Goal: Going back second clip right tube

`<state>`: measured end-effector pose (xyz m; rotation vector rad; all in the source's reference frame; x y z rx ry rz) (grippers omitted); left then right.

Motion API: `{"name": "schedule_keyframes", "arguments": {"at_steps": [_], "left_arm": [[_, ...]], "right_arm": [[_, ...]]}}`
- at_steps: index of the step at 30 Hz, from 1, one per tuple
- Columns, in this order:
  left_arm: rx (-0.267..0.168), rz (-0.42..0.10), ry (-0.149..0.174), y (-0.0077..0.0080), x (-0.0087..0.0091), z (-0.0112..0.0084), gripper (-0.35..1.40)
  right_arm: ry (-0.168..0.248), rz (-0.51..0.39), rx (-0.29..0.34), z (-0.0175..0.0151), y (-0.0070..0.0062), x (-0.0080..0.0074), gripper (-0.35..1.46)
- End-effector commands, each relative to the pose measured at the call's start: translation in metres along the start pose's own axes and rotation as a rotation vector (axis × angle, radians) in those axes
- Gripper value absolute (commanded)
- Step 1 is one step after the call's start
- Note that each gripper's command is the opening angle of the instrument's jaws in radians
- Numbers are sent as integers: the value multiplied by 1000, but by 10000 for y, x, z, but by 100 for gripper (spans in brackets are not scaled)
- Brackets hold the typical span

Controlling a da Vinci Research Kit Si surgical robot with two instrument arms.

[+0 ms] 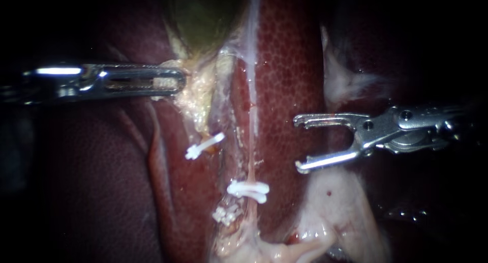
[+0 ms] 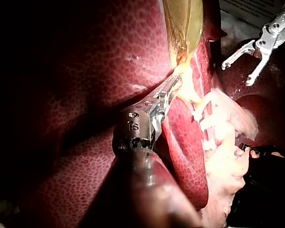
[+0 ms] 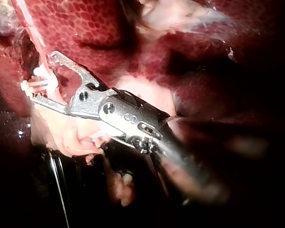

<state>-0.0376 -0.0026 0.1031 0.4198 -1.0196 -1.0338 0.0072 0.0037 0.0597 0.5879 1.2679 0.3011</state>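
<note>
**Right Instrument Position Relative to the Clipped Right Tube**

1. Right instrument (image 1: 299, 144): a slender silver shaft that enters from the right of the endoscope view. Its two toothed jaws are spread wide, with nothing between them. Both jaw tips lie over the dark red, speckled liver (image 1: 290, 75).

2. Right tube (image 1: 252, 141): a thin, pale pink strand that runs top to bottom in the endoscope view, just left of the jaw tips. A strip of liver shows between the tube and the tips, so there is no contact.

3. White plastic clip (image 1: 248, 190): it sits crosswise on the right tube, lower than the lower jaw tip and to its left. It is near the tip but apart from it, and outside the gap of the jaws. In the right wrist view the open jaws point toward the clipped area, with white clip material just ahead of the tips.

4. Ridged white clip (image 1: 226, 214): it lies just below and left of the white plastic clip. Which strand it holds cannot be told.

5. Slanted white clip (image 1: 204, 146): it lies further left, well apart from the right instrument.

6. Left instrument (image 1: 178, 82): a silver shaft with slotted jaws that enters from the left. The jaws are closed on pale yellow fatty tissue (image 1: 198, 97) just under the green-yellow gallbladder (image 1: 203, 13), well apart from the right tube's clip.
</note>
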Motion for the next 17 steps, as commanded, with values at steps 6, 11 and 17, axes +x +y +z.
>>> {"name": "schedule_keyframes", "arguments": {"at_steps": [6, 11, 17], "left_arm": [[4, 1, 9, -3, 4, 10, -35], [5, 2, 9, -3, 4, 10, -35], [5, 2, 9, -2, 4, 10, -35]], "right_arm": [[0, 0, 4, 1, -1, 1, 60], [1, 0, 7, 2, -1, 1, 60], [1, 0, 7, 2, -1, 1, 60]]}}
